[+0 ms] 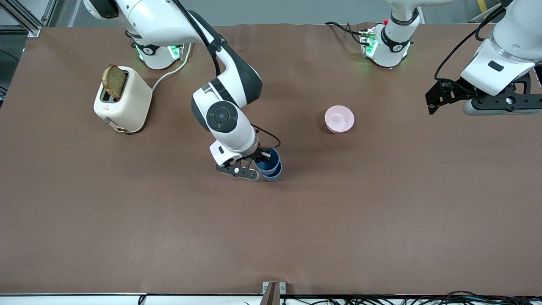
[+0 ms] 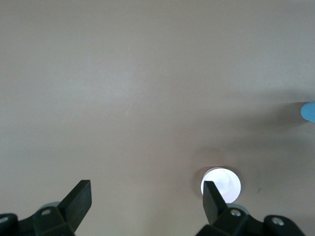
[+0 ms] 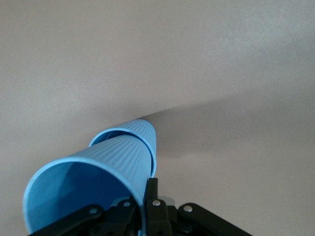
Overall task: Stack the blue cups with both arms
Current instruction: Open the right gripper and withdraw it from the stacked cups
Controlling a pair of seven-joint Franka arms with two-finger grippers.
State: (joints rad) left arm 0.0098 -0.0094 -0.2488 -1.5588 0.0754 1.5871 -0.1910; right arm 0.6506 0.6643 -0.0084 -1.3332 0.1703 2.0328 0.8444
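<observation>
Right gripper (image 1: 257,162) pinches ribbed tapered blue cups (image 1: 270,165), nested; left gripper (image 1: 434,98) waits.

Flat table covered in matte brown sheeting (image 1: 169,237). Cream two-slot toaster (image 1: 125,106) stands toward the right arm's end, a slice of brown bread upright in one slot, its white cord trailing off toward the arm base. Small round pink bowl (image 1: 339,119) sits toward the left arm's end. Two nested ribbed blue plastic cups (image 1: 271,166) near mid-table, nearer the front camera than the bowl; the lower one seemingly rests on the surface.
</observation>
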